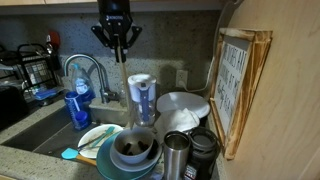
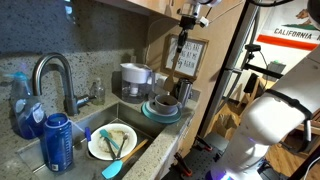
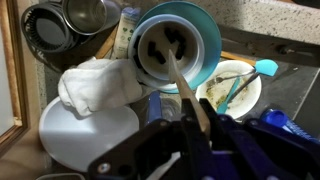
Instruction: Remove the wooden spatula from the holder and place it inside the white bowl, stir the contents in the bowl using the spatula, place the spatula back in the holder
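Kitchen, speckled counter (image 1: 15, 162), sink (image 1: 47, 135); claw (image 1: 119, 47) grips wooden spatula (image 1: 121, 75)

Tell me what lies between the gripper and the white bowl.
The wooden spatula, held by the gripper, runs down toward the white bowl; the wrist view shows it best.

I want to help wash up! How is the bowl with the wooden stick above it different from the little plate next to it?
The bowl is deep with tall sides, while the small plate is flat and shallow. The bowl has a long wooden spatula hanging above it, held by the gripper. The small plate has a short teal utensil lying on it. The bowl sits on a blue plate, but the small plate doesn't. Both are round and pale.
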Robot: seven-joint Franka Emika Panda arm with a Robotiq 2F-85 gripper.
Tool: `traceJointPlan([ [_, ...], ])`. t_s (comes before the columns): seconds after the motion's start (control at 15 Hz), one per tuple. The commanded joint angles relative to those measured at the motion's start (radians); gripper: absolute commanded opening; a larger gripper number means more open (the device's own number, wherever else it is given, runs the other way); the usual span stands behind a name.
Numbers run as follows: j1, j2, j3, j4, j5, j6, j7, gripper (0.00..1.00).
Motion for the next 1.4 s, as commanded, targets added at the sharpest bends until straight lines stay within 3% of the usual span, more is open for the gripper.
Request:
traceJointPlan([
  [0.0,-0.007,0.012,0.000,0.107,0.014,-0.120,0.006,0.03],
  [0.47,-0.041,0.036,-0.001,0.225,-0.088,-0.259,0.073,0.03],
  [1.33,-0.105,0.109,-0.080,0.253,-0.179,-0.219,0.049,0.03],
])
